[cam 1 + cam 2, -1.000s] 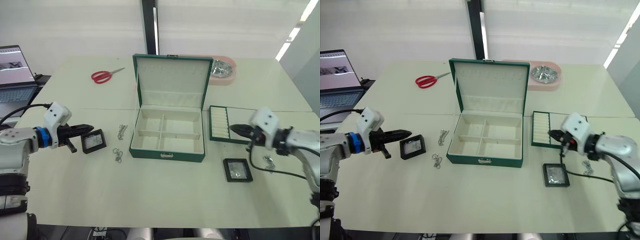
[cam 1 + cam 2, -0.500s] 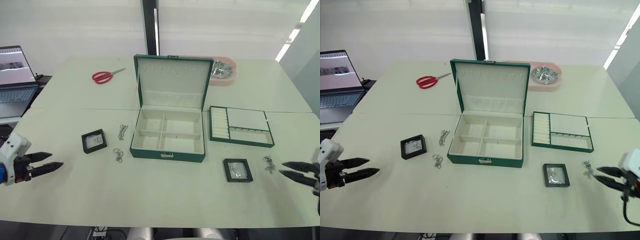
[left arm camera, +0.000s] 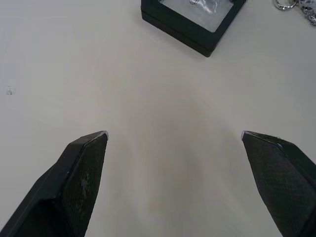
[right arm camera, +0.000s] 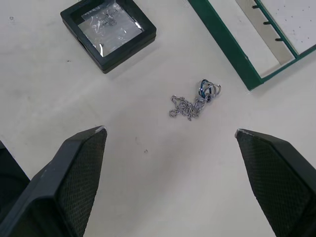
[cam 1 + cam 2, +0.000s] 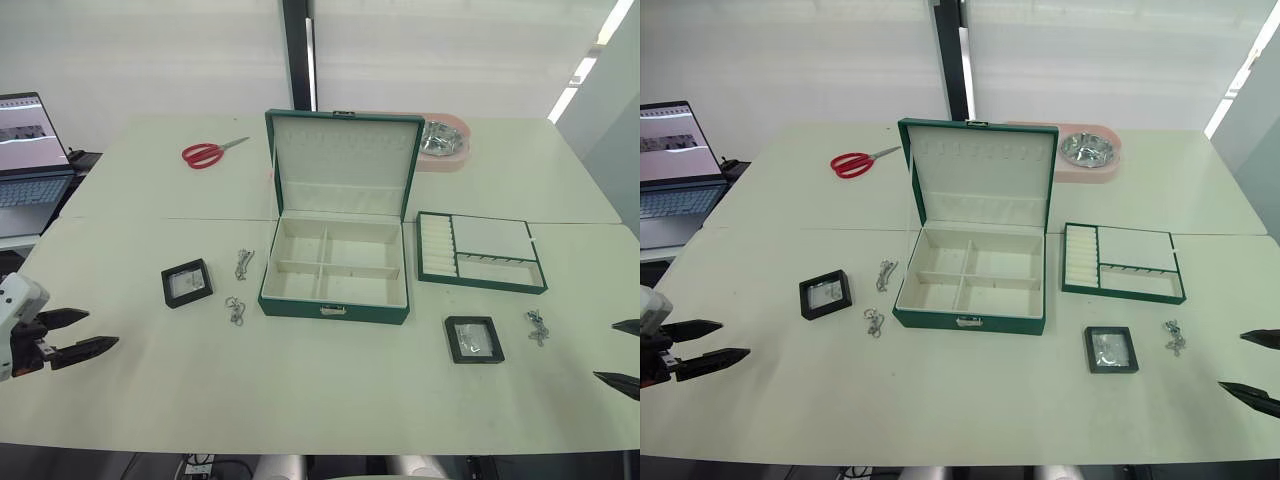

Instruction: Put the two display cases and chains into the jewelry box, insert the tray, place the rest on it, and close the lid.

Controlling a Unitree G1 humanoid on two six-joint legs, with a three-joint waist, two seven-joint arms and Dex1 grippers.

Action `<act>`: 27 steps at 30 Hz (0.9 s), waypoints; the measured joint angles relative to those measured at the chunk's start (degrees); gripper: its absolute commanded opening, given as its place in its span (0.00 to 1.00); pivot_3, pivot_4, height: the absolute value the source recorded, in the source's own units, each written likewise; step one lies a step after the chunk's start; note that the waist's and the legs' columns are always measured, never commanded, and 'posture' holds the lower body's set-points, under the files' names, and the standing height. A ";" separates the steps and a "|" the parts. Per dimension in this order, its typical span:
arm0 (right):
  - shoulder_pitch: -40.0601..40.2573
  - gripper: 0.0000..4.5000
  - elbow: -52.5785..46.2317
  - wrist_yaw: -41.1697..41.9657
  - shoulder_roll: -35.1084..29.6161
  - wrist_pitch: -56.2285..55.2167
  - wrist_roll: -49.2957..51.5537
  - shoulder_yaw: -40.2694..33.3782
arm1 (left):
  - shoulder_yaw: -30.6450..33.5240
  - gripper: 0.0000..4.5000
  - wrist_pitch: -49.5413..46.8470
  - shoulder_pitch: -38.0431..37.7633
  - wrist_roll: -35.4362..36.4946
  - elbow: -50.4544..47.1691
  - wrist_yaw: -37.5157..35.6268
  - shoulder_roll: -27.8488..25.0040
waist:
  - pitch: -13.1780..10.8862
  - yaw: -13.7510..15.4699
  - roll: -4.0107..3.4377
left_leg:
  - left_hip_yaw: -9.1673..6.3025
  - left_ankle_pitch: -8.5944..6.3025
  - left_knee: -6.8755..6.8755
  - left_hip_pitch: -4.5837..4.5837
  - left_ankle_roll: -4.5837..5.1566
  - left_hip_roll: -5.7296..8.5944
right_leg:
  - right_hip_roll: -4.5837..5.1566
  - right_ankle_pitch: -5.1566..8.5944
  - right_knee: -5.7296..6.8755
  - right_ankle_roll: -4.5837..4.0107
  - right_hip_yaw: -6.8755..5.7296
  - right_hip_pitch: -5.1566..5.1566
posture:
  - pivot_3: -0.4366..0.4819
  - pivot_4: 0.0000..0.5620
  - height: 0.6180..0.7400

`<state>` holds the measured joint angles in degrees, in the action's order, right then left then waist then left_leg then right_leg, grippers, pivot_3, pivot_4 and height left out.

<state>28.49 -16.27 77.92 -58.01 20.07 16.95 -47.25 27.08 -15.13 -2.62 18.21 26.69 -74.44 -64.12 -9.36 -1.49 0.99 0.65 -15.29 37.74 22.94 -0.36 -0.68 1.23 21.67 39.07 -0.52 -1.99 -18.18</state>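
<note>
The dark green jewelry box stands mid-table with its cream-lined lid upright. One display case lies left of the box, beside two chains. The other display case lies at the front right with a third chain beside it. The green tray sits right of the box. My left gripper hovers open and empty at the near left edge, short of its case. My right gripper is open and empty at the near right edge, facing the chain.
Red scissors lie at the back left. A pink dish holding silvery items sits behind the box's lid. An open laptop stands off the table's left side. Bare tabletop stretches along the front edge.
Both arms have drawn back from beside the cases toward the table's near corners. Both grippers have gone from shut to wide open. Nothing on the table has moved.
</note>
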 measured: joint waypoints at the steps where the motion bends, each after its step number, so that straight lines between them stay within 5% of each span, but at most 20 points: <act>1: -0.77 0.99 0.32 -0.49 -0.03 -0.45 -0.04 0.54 | 0.05 1.00 0.00 0.00 0.00 -0.45 0.43 0.00 | 0.00 0.00 0.00 | 0.00 0.00 0.00 0.00 0.00 0.00 | 0.00 0.00 0.00 0.00 0.00 0.00 | 0.48 0.27 1.00; 18: -18.23 0.99 -11.01 -6.85 -1.64 9.73 11.75 12.31 | 0.83 1.00 4.90 -0.49 2.12 -10.81 -0.70 1.15 | -0.02 0.01 -0.03 | -0.01 0.01 0.01 0.01 -0.01 0.00 | -0.01 0.00 0.02 0.00 -0.01 0.00 | 0.48 0.27 1.00; 27: -40.19 0.99 -20.19 -14.88 1.04 19.91 24.70 33.75 | -10.00 1.00 2.06 11.92 1.87 -10.21 -5.26 0.25 | -0.03 -0.02 0.04 | -0.02 0.01 0.08 0.09 0.00 0.03 | -0.01 0.00 0.04 0.00 -0.01 -0.05 | 0.48 0.27 1.00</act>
<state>-11.69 -36.46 63.04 -56.97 39.98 41.65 -13.50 17.08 -13.07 9.31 20.08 16.48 -79.70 -63.87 -9.40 -1.51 1.03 0.63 -15.28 37.82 23.03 -0.36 -0.65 1.22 21.67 39.10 -0.52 -2.00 -18.23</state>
